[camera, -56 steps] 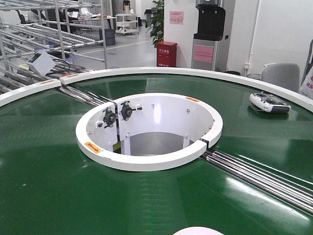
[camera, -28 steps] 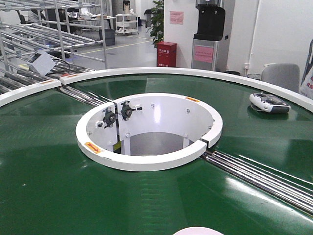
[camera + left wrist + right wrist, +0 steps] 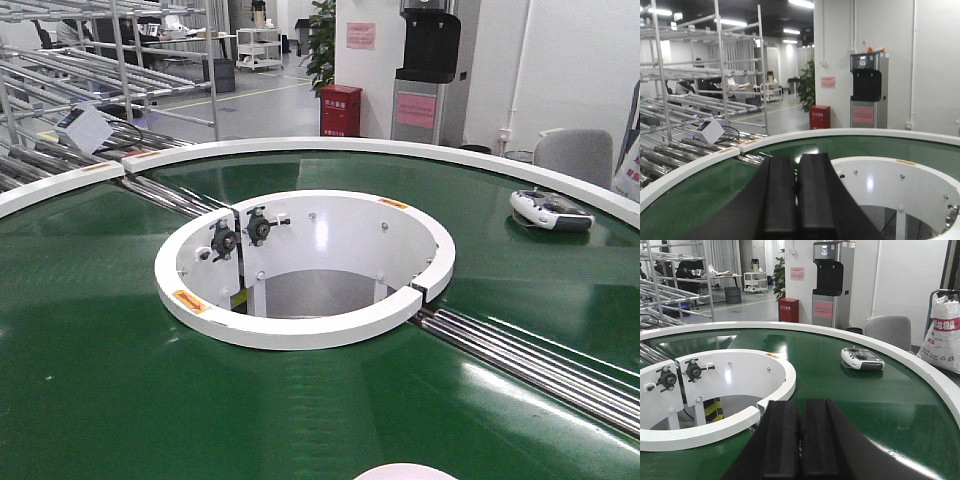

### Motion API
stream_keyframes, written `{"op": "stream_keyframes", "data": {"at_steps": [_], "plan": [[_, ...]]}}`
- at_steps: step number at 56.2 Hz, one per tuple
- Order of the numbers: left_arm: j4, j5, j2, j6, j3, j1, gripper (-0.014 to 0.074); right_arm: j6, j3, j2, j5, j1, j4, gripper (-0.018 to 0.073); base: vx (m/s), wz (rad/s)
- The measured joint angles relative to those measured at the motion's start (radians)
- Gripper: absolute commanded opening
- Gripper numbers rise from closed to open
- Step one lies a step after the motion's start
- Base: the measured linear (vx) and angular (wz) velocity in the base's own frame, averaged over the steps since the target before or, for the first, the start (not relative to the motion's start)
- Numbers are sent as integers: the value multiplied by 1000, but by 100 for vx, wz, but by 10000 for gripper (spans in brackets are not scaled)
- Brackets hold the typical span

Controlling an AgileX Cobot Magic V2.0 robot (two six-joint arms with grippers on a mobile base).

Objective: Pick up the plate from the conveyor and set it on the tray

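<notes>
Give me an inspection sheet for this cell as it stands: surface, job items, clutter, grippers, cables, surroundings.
Surface: conveyor, green belt glossy, steel rollers exposed at the seams.
Job's things: plate shows only as a pale sliver at the front view's bottom edge; tray not in view.
Clutter: handheld controller lying on the belt, right side, near the outer rim.
Grippers: left gripper and right gripper both shut, holding nothing, above the belt.
Cables: black cable at the small white box on the rollers, left side.
Surroundings: water dispenser, red cabinet, roller racks, grey chair, printed bag.
</notes>
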Motion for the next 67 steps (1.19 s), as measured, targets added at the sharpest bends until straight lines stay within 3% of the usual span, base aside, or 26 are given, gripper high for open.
{"op": "stream_keyframes", "data": {"at_steps": [7, 16, 27, 39, 52, 67], "plan": [[0, 15, 0, 0, 0, 0, 433, 0, 0, 0, 2, 0, -2, 530, 0, 0], [0, 15, 0, 0, 0, -2, 528, 0, 0, 0, -1, 22, -3, 677, 0, 0], [0, 61, 0, 0, -5, -48, 524, 0, -2, 6, 10, 145, -3, 645, 0, 0], [0, 398, 112, 0, -73, -100, 524, 7, -89, 184, 287, 257, -3, 573, 0, 0], [-83, 651, 439, 12, -80, -132, 524, 25, -151, 514, 479, 266, -3, 571, 0, 0], [-150, 587, 702, 59, -20, -155, 524, 24, -151, 764, 483, 293, -9, 571, 0, 0]]}}
